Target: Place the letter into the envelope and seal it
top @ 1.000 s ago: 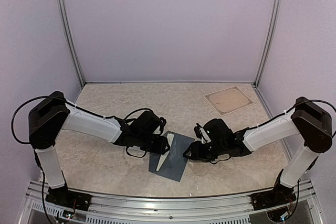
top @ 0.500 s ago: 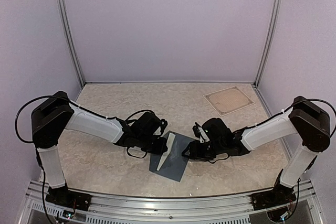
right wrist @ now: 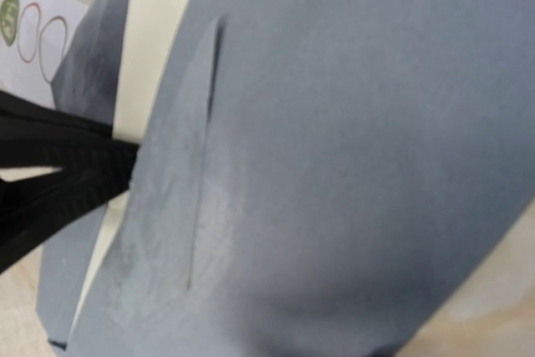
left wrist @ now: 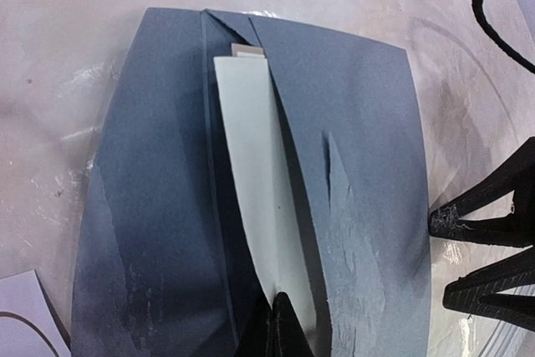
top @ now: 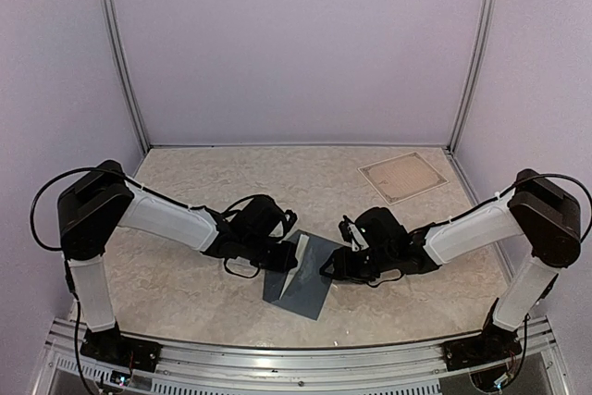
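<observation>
Envelope (top: 305, 289) on the worktop (top: 277, 182) between the arms, with the pale letter (left wrist: 255, 190) partly in its mouth. Left claw (left wrist: 280, 323) is pressed together at the letter's near end; right claw (left wrist: 439, 258) is spread beside the envelope's edge. We judge that a skewed push could buckle the letter or deepen the panel's crease.

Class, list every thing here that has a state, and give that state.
envelope: unsealed, front creased.
left gripper: shut on the letter.
right gripper: open at the envelope's edge.
sticker strip: one green sticker, two empty circles.
bordered sheet: flat, outside the envelope.
</observation>
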Tool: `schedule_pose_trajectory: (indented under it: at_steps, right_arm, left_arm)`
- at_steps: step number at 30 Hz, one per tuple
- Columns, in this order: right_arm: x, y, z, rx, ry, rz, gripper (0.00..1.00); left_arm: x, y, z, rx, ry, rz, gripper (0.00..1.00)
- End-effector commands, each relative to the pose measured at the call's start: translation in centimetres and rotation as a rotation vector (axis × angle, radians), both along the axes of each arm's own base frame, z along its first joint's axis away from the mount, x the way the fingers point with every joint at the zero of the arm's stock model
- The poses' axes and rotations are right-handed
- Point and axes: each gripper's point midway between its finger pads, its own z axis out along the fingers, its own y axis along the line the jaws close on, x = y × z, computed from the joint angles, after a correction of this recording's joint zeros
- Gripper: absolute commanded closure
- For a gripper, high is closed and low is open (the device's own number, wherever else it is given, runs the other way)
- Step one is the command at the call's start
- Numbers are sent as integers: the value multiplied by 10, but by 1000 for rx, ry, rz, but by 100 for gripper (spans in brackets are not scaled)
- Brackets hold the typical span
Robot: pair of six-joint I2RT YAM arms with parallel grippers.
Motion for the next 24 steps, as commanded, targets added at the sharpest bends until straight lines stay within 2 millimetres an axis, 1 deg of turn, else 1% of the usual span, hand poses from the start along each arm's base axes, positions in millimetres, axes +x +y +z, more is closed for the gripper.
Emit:
schedule_pose_trajectory:
  at_steps: [1,4,7,13,19,23,24]
  right_arm:
    - [-5,-23,-32,-114,53,-31,55]
    - [-3,-21,-30,-109,47,-27,55]
    - [-2,-18,-31,-105,47,-17,55]
    - [0,-15,-30,-103,42,-14,55]
    - [0,-16,-31,-106,40,-15,56]
    - [0,-19,-29,-109,36,-28,56]
    - [0,-21,-29,-110,36,-33,56]
  left_arm:
    - [-15,-2,-14,-33,124,-31,100]
    - [-18,-4,-13,-68,160,-42,100]
    - [-20,-11,-12,-92,184,-66,100]
    - [-26,-17,-26,-91,238,-93,100]
    - [-28,-16,-30,-85,250,-105,100]
    - [-27,-10,-30,-67,246,-97,100]
    - [-25,-8,-28,-60,231,-89,96]
